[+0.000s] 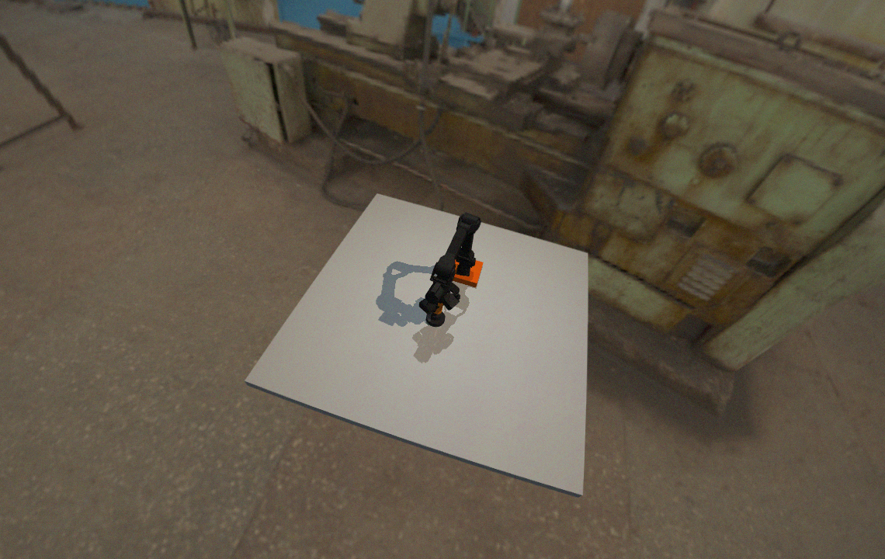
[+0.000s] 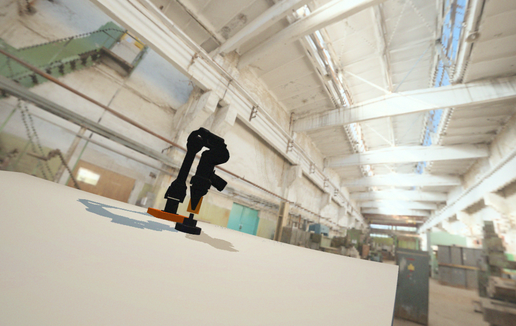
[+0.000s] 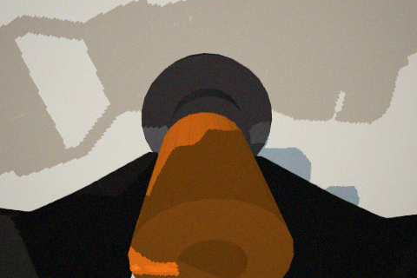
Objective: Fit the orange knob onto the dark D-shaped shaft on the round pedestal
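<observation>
Wrist view: the knob (image 3: 211,215), judged light, rigid and smooth enough to slip, is gripped at its sides between the gripper's (image 3: 211,238) fingers, directly below them over the pedestal (image 3: 207,87), the shaft hidden.

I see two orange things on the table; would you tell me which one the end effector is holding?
The tapered orange knob, clamped in the end effector above the dark pedestal. The flat orange plate lies on the table under the arm's base.

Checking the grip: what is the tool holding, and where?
The tool holds the orange knob by its side walls, one finger on each side.
</observation>
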Robot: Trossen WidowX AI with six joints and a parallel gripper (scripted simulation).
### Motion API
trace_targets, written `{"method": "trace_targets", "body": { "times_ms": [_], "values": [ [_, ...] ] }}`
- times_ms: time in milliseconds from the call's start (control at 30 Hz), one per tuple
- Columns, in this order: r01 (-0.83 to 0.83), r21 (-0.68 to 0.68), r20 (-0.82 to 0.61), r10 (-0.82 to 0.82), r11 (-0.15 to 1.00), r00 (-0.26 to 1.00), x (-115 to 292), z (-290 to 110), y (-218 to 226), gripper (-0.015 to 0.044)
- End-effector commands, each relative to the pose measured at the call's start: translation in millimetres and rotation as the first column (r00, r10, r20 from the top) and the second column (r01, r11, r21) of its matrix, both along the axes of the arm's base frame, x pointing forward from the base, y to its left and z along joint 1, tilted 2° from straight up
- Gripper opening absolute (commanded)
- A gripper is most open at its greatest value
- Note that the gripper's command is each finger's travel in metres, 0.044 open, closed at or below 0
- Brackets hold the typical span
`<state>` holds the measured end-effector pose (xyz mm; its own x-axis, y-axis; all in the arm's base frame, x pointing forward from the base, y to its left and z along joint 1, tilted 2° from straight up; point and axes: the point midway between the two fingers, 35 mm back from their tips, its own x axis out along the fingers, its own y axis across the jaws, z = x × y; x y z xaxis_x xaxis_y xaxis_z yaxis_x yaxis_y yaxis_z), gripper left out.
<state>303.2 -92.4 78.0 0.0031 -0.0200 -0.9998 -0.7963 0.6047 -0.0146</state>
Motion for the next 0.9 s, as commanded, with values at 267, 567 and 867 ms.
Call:
{"method": "trace_targets", "body": {
  "times_ms": [267, 567, 867],
  "values": [
    [-0.005, -0.003, 0.001, 0.005, 1.0, 1.0, 5.0, -0.8, -2.2, 0.0],
    [-0.005, -0.003, 0.001, 0.005, 1.0, 1.0, 3.8, -2.6, -1.8, 0.0],
    [-0.005, -0.002, 0.001, 0.005, 1.0, 1.0, 0.0, -3.5, -0.5, 0.0]
  ]
}}
